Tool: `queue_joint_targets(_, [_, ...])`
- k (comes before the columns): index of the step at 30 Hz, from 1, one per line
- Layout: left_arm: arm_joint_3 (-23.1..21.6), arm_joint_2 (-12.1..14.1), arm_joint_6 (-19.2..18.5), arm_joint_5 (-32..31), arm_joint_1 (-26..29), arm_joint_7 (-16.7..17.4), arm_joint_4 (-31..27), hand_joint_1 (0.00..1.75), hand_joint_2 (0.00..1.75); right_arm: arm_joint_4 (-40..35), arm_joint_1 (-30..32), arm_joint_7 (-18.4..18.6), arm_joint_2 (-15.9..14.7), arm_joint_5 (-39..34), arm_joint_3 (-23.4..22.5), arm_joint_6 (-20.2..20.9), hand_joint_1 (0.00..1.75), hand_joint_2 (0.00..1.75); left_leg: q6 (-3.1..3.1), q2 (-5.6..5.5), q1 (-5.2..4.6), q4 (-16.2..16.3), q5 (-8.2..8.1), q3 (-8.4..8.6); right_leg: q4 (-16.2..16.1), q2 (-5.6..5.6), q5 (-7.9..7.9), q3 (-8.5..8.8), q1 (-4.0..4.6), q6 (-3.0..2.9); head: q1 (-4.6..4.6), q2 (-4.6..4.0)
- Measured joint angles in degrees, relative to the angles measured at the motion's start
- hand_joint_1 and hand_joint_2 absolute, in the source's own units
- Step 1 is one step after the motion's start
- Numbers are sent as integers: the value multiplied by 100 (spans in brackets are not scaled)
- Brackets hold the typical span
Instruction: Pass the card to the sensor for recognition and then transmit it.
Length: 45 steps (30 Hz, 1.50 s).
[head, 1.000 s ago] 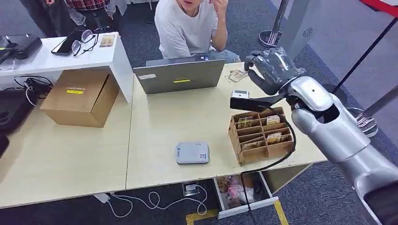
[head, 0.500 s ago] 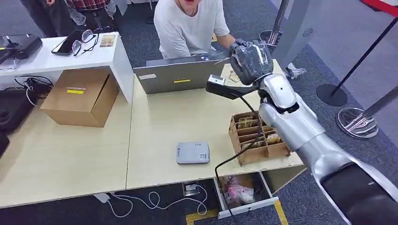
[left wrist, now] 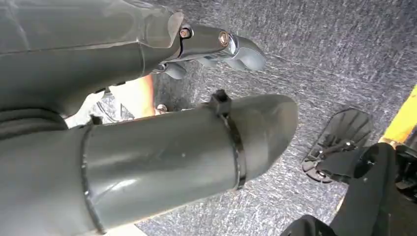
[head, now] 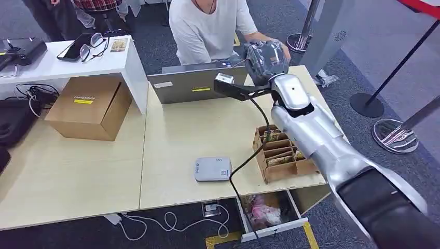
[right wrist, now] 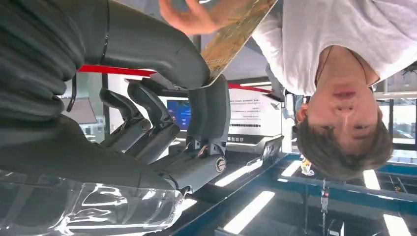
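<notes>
Our right hand [right wrist: 162, 118] pinches the card [right wrist: 233, 34] at the table's one o'clock, raised toward the person's hand [right wrist: 196, 17] for handover. Left hand [left wrist: 216, 46] hangs, apparently empty.

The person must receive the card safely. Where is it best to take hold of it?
Probably the card by its free end, from the person's side: the right hand pinches the near end, and the rest juts toward the person's hand.
</notes>
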Motion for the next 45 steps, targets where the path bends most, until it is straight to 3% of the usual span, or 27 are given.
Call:
queue_joint_targets(31, [-20,-37,212,72,163,188,-289,0,0,218,-81,63,271,181,0,144,175,175,0,0,0,0,0,-6,0,0,0,-6,0,-2,-2,0])
queue_joint_targets(32, [-20,-37,214,74,176,197,-310,0,0,223,-82,72,277,190,0,146,0,175,-1,0,0,0,0,-5,0,0,0,-6,0,-2,0,0])
queue_joint_targets(38, [-20,-63,225,-7,191,337,-420,0,0,236,-78,184,310,343,-11,179,0,175,0,0,-1,0,0,-4,0,0,0,-6,0,-1,0,0])
queue_joint_targets(45, [4,-105,249,-138,209,378,-516,0,0,131,-10,50,310,393,-153,164,0,175,-1,1,-1,0,0,-3,-1,1,2,-6,0,-2,0,0])
